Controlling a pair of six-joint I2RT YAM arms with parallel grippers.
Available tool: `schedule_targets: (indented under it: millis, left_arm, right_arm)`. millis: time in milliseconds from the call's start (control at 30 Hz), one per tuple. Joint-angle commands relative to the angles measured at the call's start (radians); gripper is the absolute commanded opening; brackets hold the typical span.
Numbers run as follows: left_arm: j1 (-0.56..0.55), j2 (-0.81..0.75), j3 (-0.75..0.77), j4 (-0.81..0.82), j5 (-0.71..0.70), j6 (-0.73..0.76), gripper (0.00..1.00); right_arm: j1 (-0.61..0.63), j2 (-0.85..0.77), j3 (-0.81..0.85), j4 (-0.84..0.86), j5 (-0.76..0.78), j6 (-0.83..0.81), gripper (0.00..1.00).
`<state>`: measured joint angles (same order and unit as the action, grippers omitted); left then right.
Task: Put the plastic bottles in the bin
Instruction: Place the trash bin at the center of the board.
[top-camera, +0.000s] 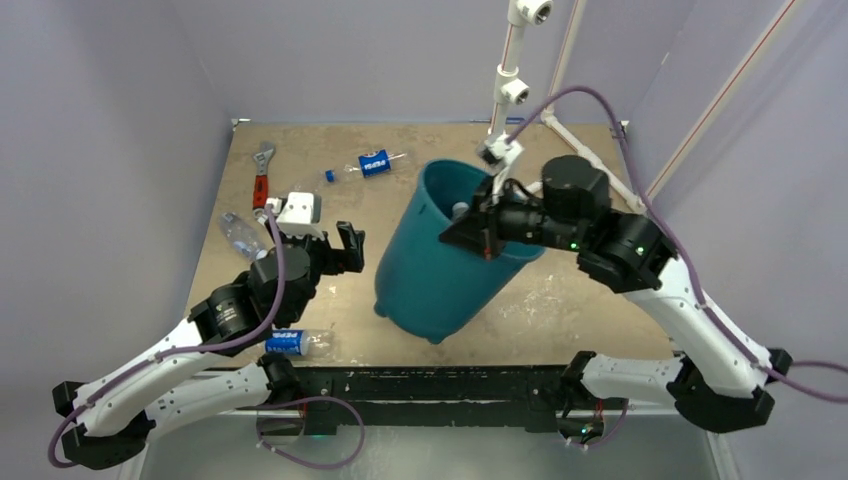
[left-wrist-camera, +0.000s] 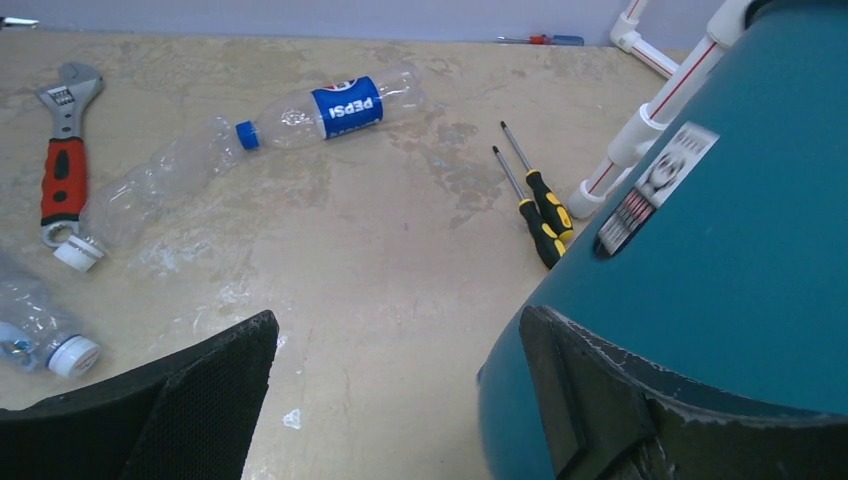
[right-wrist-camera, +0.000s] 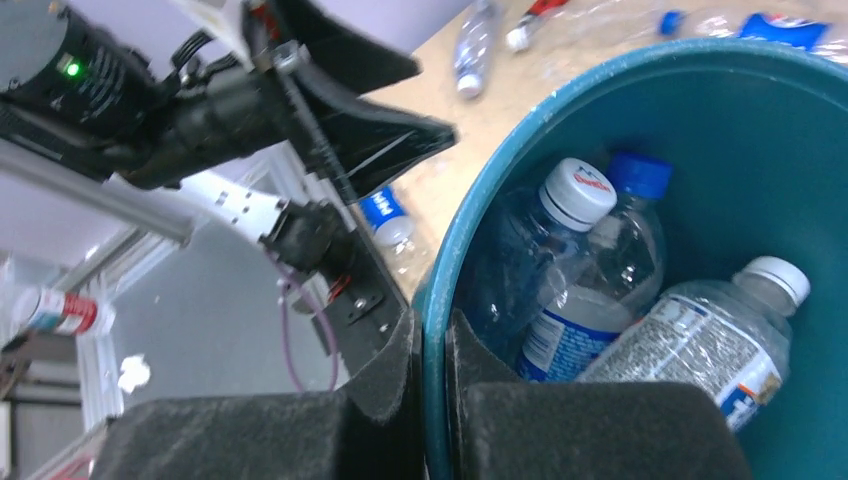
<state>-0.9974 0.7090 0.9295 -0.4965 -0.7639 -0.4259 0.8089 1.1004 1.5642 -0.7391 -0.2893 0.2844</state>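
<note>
Top external: bin (top-camera: 440, 270) hangs tilted above the worktop (top-camera: 590, 300), held up by the right claw, mouth turned toward the right arm, base toward the near edge. Right claw (top-camera: 487, 225) is clamped on the bin's rim. Right wrist confirms this: one finger inside the wall, one outside, teal rim pinched between them. Three bottles lie inside the bin, just beyond that claw: red-lettered white-cap bottle (right-wrist-camera: 560, 240), blue-cap bottle (right-wrist-camera: 640, 190) touching it, and labelled white-cap bottle (right-wrist-camera: 700, 345) to their right. Left claw (top-camera: 335, 250) has its jaws spread and holds nothing; it sits just left of the bin's outer wall. In the left wrist view one finger lies close against that wall, but I cannot tell if they touch. Loose on the worktop: Pepsi bottle (left-wrist-camera: 330, 108) on its side, well beyond the left claw. Its blue cap meets the base of a crumpled clear bottle (left-wrist-camera: 140, 195), whose white cap lies beside the red-handled wrench (left-wrist-camera: 62, 165). A third, left-edge bottle (left-wrist-camera: 30, 325) lies left of the claw. A blue-label bottle (top-camera: 300, 343) lies near the front edge, beside the left arm. Two screwdrivers (left-wrist-camera: 535, 205) lie side by side, between the Pepsi bottle and the white pipe frame (left-wrist-camera: 650, 110), close to the bin.
</note>
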Motion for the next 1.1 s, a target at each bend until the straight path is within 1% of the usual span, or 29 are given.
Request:
schedule_targets:
  millis: [0, 33, 133, 267, 367, 533, 667, 733, 833, 1067]
  left_arm:
    - [-0.001, -0.041, 0.049, -0.037, -0.068, 0.014, 0.91]
    - [-0.001, -0.053, 0.049, -0.044, -0.079, 0.010, 0.91]
    - [-0.001, -0.091, 0.045, -0.061, -0.116, 0.002, 0.91]
    - [-0.001, -0.142, 0.033, -0.060, -0.172, -0.012, 0.91]
    - [-0.001, -0.177, 0.020, -0.043, -0.198, -0.013, 0.91]
    - [-0.001, -0.225, 0.009, -0.034, -0.246, -0.013, 0.91]
    - [-0.001, -0.259, -0.024, -0.011, -0.267, -0.012, 0.91]
    - [-0.001, -0.271, -0.041, 0.003, -0.273, -0.011, 0.91]
    - [-0.001, -0.279, -0.056, 0.022, -0.275, -0.010, 0.91]
    - [-0.001, -0.263, -0.067, 0.027, -0.259, -0.022, 0.91]
  right_arm:
    - [0.162, 0.052, 0.112, 0.212, 0.162, -0.009, 0.00]
    - [0.189, 0.071, 0.121, 0.223, 0.190, -0.018, 0.00]
    - [0.300, 0.125, 0.135, 0.270, 0.339, -0.067, 0.00]
    - [0.432, 0.191, 0.113, 0.383, 0.564, -0.199, 0.00]
    - [0.465, 0.256, 0.105, 0.449, 0.684, -0.277, 0.00]
    - [0.486, 0.346, 0.109, 0.569, 0.807, -0.418, 0.00]
    - [0.487, 0.427, 0.077, 0.692, 0.932, -0.567, 0.00]
    - [0.488, 0.469, 0.083, 0.722, 0.938, -0.611, 0.00]
    - [0.479, 0.529, 0.101, 0.722, 0.927, -0.625, 0.00]
    - [0.400, 0.626, 0.137, 0.705, 0.880, -0.636, 0.00]
